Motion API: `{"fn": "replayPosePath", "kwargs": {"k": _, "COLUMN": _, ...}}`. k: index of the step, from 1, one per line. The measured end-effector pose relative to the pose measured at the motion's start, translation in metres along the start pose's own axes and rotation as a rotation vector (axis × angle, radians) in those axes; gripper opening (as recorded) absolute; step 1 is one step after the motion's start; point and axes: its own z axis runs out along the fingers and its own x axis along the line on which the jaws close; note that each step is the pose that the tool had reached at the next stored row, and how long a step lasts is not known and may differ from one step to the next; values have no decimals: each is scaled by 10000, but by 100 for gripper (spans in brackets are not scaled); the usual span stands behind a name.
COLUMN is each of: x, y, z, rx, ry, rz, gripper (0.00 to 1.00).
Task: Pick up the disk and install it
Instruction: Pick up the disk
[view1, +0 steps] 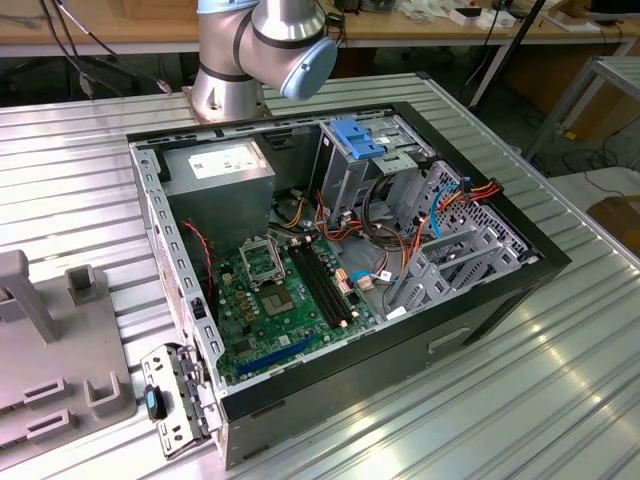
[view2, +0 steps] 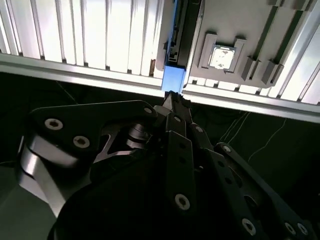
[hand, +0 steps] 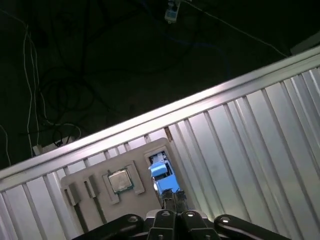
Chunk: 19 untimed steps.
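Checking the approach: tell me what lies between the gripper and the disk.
Bare: in both wrist views the gripper sits right at the disk, at its blue frame, nothing between.

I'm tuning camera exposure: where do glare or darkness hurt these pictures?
Second wrist view: the ribbed table is blown out white, the end effector is in deep shadow, and the disk shows clear blue. First wrist view: beyond the table edge is nearly black. Exterior view: even light, mild sheen on the table ribs.
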Motion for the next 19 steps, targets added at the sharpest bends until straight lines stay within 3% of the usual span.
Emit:
{"fn": "replayPosePath", "kwargs": {"k": 15, "x": 0, "y": 0, "z": 2, "rx": -73, "ry": 150, "rz": -3338, "gripper": 11}}
{"fn": "replayPosePath", "kwargs": {"k": 19, "x": -3, "y": 1, "z": 12, "rx": -76, "ry": 247, "rz": -4176, "gripper": 11}}
